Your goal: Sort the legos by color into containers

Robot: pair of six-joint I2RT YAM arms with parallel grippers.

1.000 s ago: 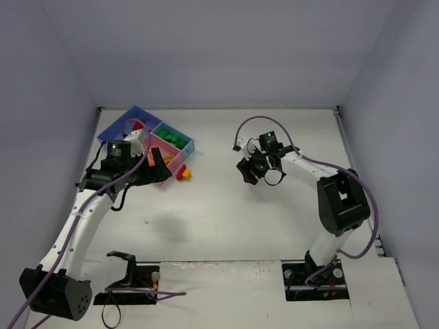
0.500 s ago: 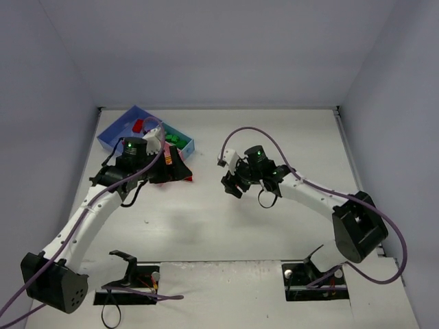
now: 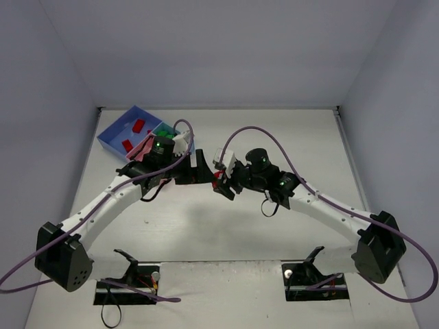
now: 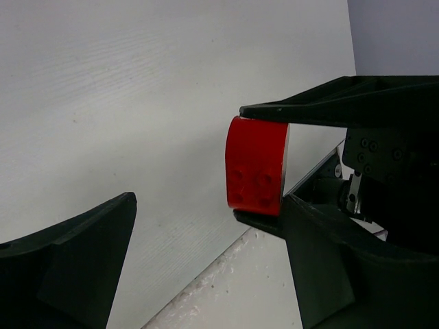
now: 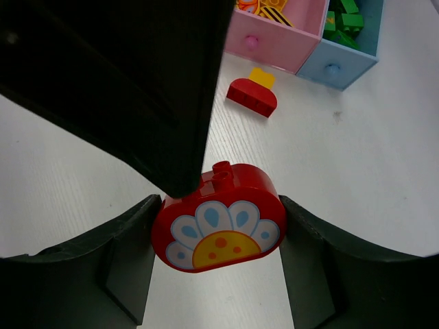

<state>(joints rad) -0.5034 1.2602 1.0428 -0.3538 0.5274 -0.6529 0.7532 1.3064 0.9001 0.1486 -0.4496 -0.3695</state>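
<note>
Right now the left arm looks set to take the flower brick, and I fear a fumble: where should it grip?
Probably across the two flat faces of the brick, the flower print and its back. The right fingers clamp its rounded ends, so only those faces are free. The open left fingers should come from the studded top, one each side.

Lab booth — plain walls [image 3: 219,55], white table [image 3: 206,226]
</note>
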